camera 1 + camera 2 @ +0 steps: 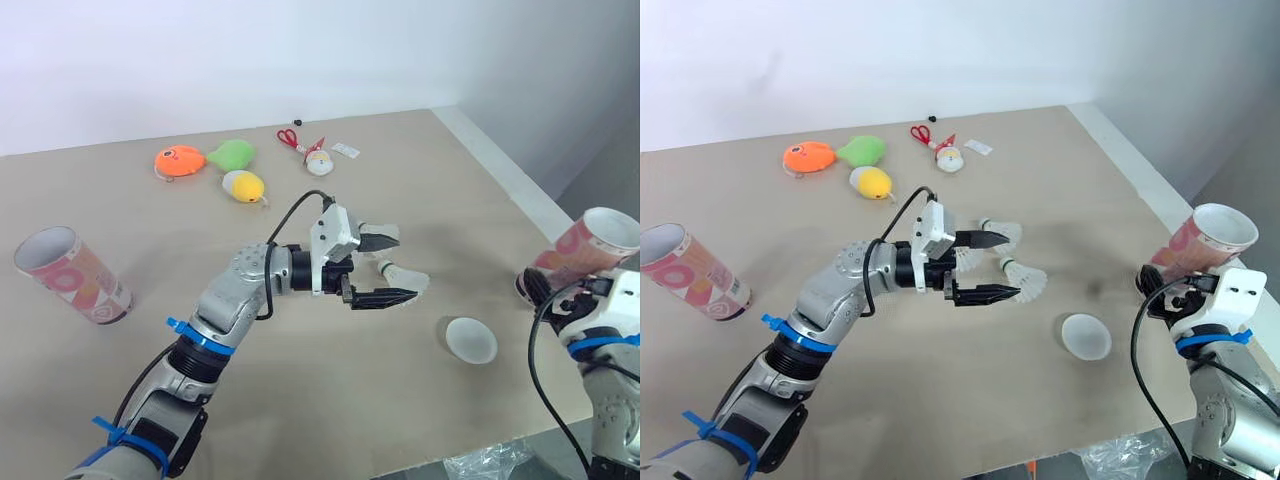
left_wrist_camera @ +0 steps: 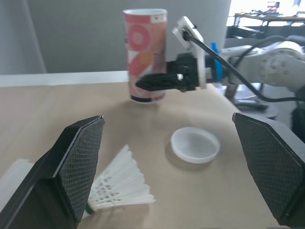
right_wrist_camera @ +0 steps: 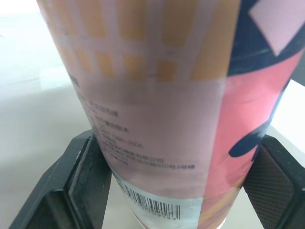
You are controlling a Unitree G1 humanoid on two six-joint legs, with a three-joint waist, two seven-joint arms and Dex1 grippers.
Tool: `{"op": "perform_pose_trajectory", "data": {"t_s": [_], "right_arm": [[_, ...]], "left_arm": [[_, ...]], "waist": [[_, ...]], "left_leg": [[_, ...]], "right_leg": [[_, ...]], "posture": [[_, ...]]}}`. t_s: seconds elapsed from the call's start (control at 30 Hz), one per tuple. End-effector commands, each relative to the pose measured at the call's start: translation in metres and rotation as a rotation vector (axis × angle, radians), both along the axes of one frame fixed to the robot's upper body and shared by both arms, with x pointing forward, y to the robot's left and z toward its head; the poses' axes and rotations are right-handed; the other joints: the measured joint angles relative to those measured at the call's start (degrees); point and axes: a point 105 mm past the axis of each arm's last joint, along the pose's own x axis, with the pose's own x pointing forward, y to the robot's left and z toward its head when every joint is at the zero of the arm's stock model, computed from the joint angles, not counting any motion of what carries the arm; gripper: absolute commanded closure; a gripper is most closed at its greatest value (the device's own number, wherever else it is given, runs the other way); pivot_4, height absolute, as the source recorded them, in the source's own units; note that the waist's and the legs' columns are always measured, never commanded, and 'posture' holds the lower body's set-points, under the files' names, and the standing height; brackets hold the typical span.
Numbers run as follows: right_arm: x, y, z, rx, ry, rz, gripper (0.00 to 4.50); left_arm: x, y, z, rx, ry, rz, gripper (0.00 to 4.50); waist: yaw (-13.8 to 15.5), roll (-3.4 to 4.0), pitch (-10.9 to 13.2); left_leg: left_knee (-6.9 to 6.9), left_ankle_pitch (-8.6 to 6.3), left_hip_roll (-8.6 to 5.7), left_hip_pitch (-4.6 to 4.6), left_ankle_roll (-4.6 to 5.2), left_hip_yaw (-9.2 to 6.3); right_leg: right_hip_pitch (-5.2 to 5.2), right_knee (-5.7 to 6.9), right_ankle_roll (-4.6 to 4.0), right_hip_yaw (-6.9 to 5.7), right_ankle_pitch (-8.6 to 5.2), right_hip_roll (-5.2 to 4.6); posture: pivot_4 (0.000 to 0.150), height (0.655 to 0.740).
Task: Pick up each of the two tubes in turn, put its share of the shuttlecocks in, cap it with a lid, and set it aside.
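at the table (image 1: 400, 180) edge on my right, the tilted tube (image 1: 590, 245) sits clenched in my right gripper (image 1: 532, 288). my left gripper (image 1: 398, 267) hangs released over 2 shuttlecocks (image 1: 1028, 283); closing off-centre could crush feathers or flick 1 away.

Pink patterned tube (image 3: 157, 119), barcode (image 3: 151, 202) near its base, black jaws pressed against both sides

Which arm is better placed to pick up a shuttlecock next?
Left. The open left gripper hovers right beside the shuttlecocks, while the right gripper is shut on a tube, off to the right.
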Motion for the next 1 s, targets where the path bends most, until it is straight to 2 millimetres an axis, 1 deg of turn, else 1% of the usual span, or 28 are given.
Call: {"op": "perform_pose_trajectory", "data": {"t_s": [0.03, 0.1, 0.2, 0.23, 0.33, 0.4, 0.53, 0.63, 0.7, 0.77, 0.87, 1.0], "right_arm": [[0.000, -0.002, 0.004, -0.011, -0.038, -0.024, 0.53], [0.000, -0.001, -0.004, 0.004, -0.022, -0.019, 0.53], [-0.001, 0.002, -0.009, 0.022, -0.013, -0.008, 0.53], [-0.001, 0.002, -0.009, 0.024, -0.013, -0.010, 0.27], [-0.003, 0.001, -0.009, 0.034, -0.019, -0.014, 0.27], [-0.006, 0.002, -0.004, 0.026, -0.037, -0.005, 0.27], [-0.024, 0.007, 0.011, 0.013, -0.083, 0.011, 0.27], [-0.034, 0.009, 0.013, 0.009, -0.083, 0.005, 0.27], [-0.042, 0.011, 0.008, 0.020, -0.069, 0.002, 0.27], [-0.044, 0.014, 0.001, 0.024, -0.048, 0.002, 0.27], [-0.039, 0.014, -0.009, 0.018, -0.003, -0.014, 0.27], [-0.036, 0.011, -0.027, 0.017, 0.078, -0.031, 0.27]], "left_arm": [[0.000, 0.002, 0.007, -0.030, -0.034, 0.014, 0.00], [0.001, 0.004, 0.006, -0.028, -0.035, 0.025, 0.00], [0.002, 0.008, 0.005, -0.029, -0.031, 0.035, 0.00], [0.002, 0.009, 0.005, -0.029, -0.029, 0.038, 0.00], [0.003, 0.012, 0.003, -0.026, -0.025, 0.046, 0.00], [0.004, 0.013, 0.003, -0.025, -0.025, 0.049, 0.00], [0.008, 0.019, 0.004, -0.037, -0.027, 0.076, 0.00], [0.010, 0.025, 0.002, -0.035, -0.021, 0.092, 0.00], [0.010, 0.030, -0.002, -0.026, -0.008, 0.096, 0.00], [0.009, 0.033, -0.005, -0.023, 0.005, 0.098, 0.00], [0.009, 0.033, -0.006, -0.016, 0.003, 0.094, 0.00], [0.009, 0.031, -0.003, -0.021, -0.005, 0.088, 0.00]], "waist": [[0.0, 0.00, 0.0], [0.0, 0.01, 0.0], [0.0, 0.01, 0.0], [0.0, 0.01, 0.0], [0.0, 0.01, 0.0], [0.0, 0.01, 0.0], [0.1, 0.03, 0.0], [0.1, 0.07, 0.0], [0.1, 0.08, -0.1], [0.0, 0.07, 0.0], [0.0, 0.08, -0.1], [-0.1, 0.05, -0.1]], "left_leg": [[0.01, 0.01, 0.00, 0.00, 0.01, 0.00], [0.03, 0.01, -0.03, -0.02, 0.02, 0.00], [0.03, 0.01, -0.07, 0.01, 0.02, 0.08], [0.04, 0.01, -0.07, 0.01, 0.02, 0.09], [0.04, 0.01, -0.07, 0.01, 0.02, 0.09], [0.04, 0.01, -0.07, 0.02, 0.02, 0.11], [0.04, 0.01, -0.08, 0.00, 0.02, 0.07], [0.04, 0.01, -0.09, -0.01, 0.03, 0.07], [0.04, 0.01, -0.11, -0.02, 0.03, 0.10], [0.04, 0.01, -0.10, -0.01, 0.03, 0.10], [0.05, 0.01, -0.09, 0.01, 0.03, 0.08], [0.08, 0.04, -0.12, 0.00, 0.06, 0.11]], "right_leg": [[0.00, 0.00, 0.01, 0.12, 0.01, 0.08], [0.00, 0.00, 0.04, 0.50, 0.03, 0.31], [0.00, -0.03, 0.09, 1.29, 0.04, 0.72], [0.00, -0.04, 0.10, 1.53, 0.04, 0.90], [0.00, -0.06, 0.11, 2.17, 0.04, 1.32], [0.00, -0.05, 0.12, 2.42, 0.04, 1.44], [-0.01, -0.05, 0.13, 2.71, 0.02, 1.65], [-0.02, -0.06, 0.16, 2.81, -0.01, 1.68], [-0.02, -0.06, 0.18, 2.92, 0.00, 1.71], [-0.02, -0.06, 0.18, 3.06, 0.00, 1.81], [-0.03, -0.05, 0.17, 3.40, 0.01, 2.08], [-0.01, -0.05, 0.22, 4.45, 0.06, 2.73]], "posture": [[0.150, 0.7400], [0.150, 0.7400], [0.150, 0.7400], [0.150, 0.7400], [0.150, 0.7400], [0.150, 0.7400], [0.150, 0.7400], [0.150, 0.7400], [0.150, 0.7400], [0.150, 0.7400], [0.150, 0.7400], [0.150, 0.7400]]}}
